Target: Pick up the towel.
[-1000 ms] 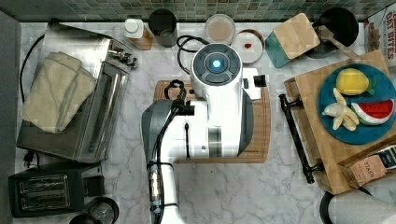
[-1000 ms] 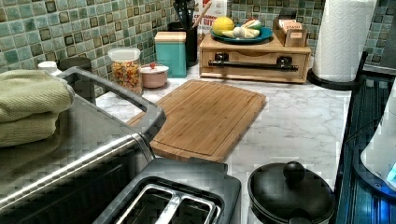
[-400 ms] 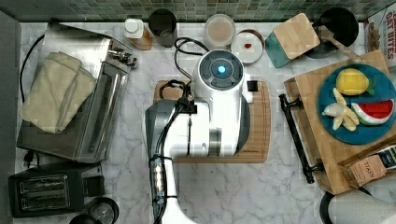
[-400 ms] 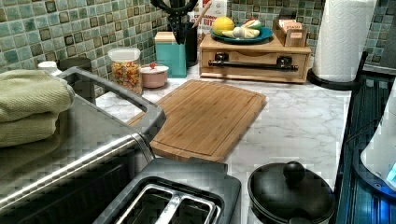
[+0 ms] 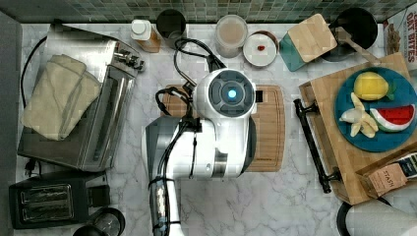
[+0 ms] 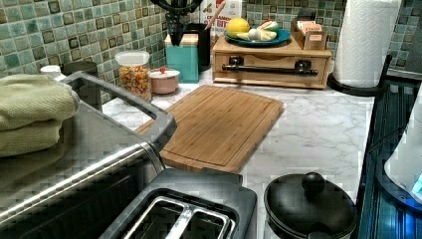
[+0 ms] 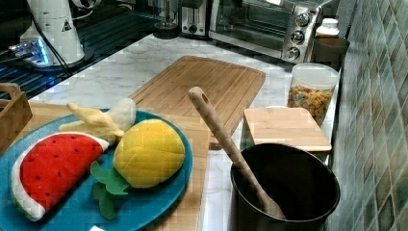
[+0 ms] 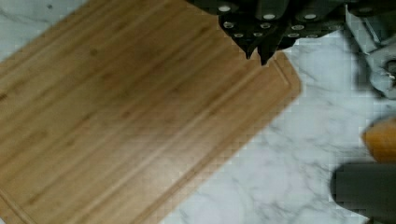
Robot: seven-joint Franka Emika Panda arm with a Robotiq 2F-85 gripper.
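Shifted toward the top view's left since a second ago, above the cutting board [image 5: 268, 129]. Tool [image 8: 259, 52] clenched, empty. Towel [image 5: 59, 96] folded atop the toaster oven [image 5: 105, 125], well apart.

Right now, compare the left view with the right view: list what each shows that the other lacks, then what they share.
Left view alone: the towel folded on top of the toaster oven, a black lidded pot, a paper towel roll.
Right view alone: the oven's knobs.
Both: the cutting board, cereal jar, fruit plate.
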